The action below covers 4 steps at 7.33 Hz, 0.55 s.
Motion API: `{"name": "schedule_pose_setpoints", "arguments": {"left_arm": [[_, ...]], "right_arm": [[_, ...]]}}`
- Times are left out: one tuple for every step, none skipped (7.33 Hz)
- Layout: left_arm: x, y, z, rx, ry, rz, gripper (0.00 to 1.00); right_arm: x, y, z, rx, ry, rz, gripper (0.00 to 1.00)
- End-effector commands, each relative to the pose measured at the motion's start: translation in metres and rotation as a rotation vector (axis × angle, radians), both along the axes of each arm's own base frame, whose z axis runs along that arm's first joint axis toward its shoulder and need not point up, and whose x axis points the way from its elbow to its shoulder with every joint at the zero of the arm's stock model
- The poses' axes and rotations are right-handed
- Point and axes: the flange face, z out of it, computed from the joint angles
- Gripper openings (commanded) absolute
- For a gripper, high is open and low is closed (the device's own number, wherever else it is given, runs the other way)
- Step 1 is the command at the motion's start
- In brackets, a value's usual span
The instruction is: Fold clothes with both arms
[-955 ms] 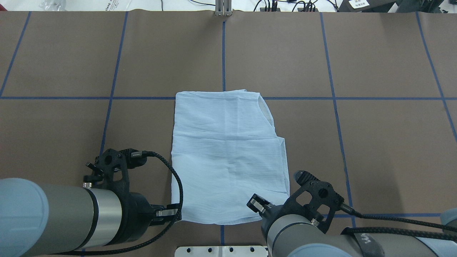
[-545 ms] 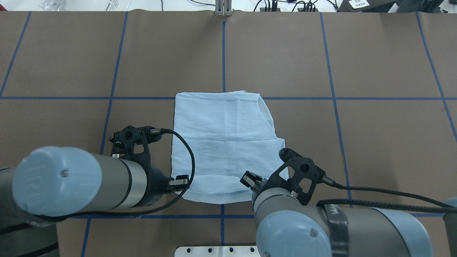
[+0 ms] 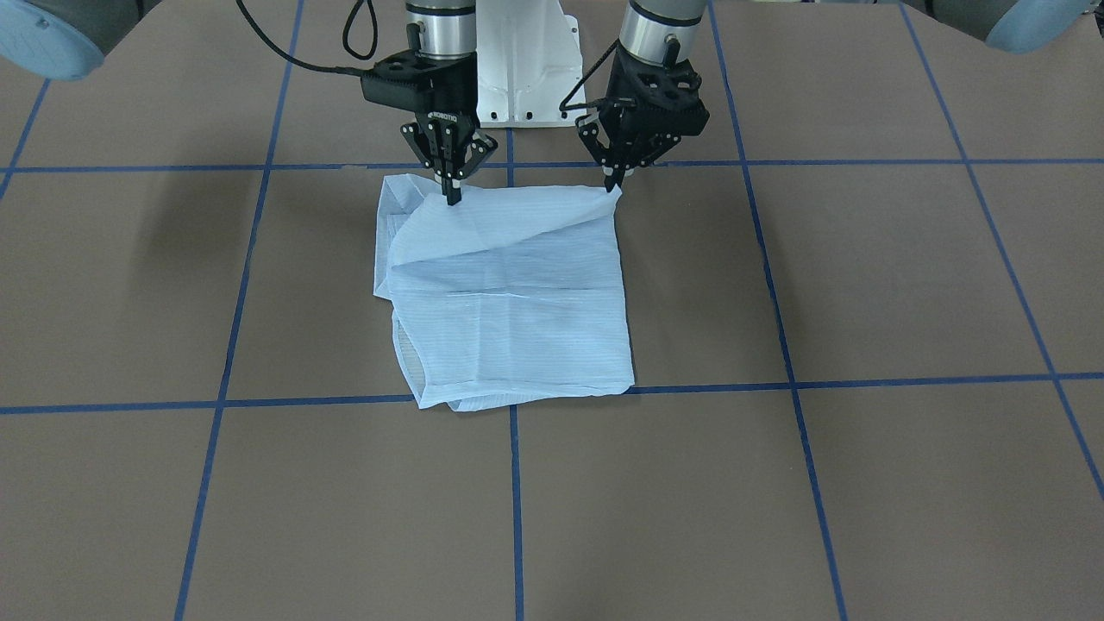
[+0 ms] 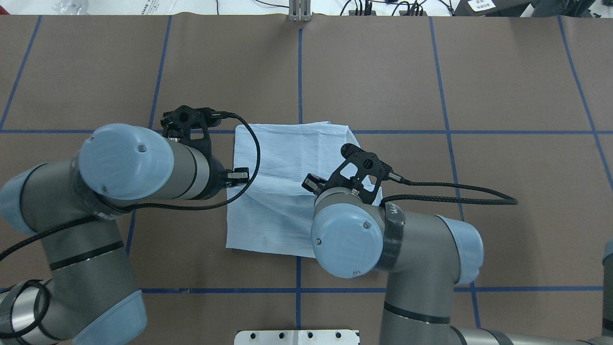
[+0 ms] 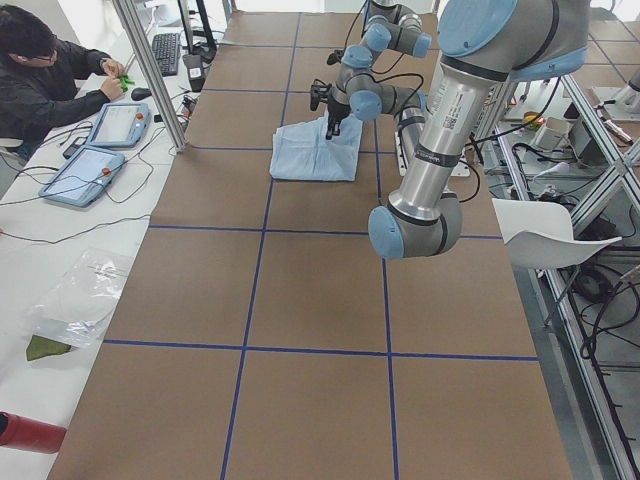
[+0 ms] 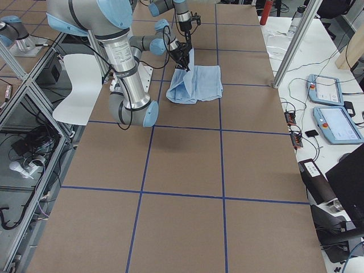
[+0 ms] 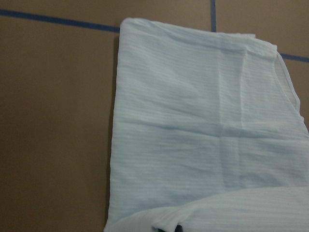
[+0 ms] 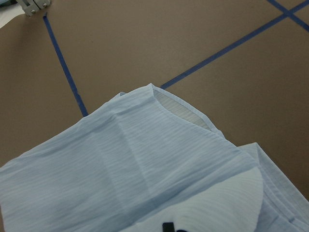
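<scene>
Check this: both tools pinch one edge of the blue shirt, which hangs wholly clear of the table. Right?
Not quite. The left tool and right tool pinch one edge, but the shirt mostly lies flat on the table, as the front-facing view shows.

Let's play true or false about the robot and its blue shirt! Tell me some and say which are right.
1. The left claw and the right claw each pinch the edge of the shirt. True.
2. The shirt is red. False: it is light blue.
3. The table is brown with blue lines. True.
4. The whole shirt hangs in the air. False: most of it lies on the table; only the flap up to the pinched edge is raised.
</scene>
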Motion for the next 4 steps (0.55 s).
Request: {"name": "schedule_pose_setpoints", "arguments": {"left_arm": [[0.033,-0.049,0.023,0.027,-0.01,-0.039,0.0],[0.039,-0.071,0.031,0.026,-0.026,-0.06,0.0],[0.039,-0.088,0.041,0.062,-0.035,-0.066,0.0],[0.046,-0.103,0.059,0.063,-0.052,-0.08,0.0]], "right_arm": [[-0.021,-0.042,0.007,0.042,0.036,0.005,0.0],[-0.023,-0.06,0.008,0.05,0.066,0.01,0.0],[-0.027,-0.079,0.009,0.059,0.098,0.013,0.0],[-0.034,-0.101,0.016,0.069,0.116,0.02,0.0]]}}
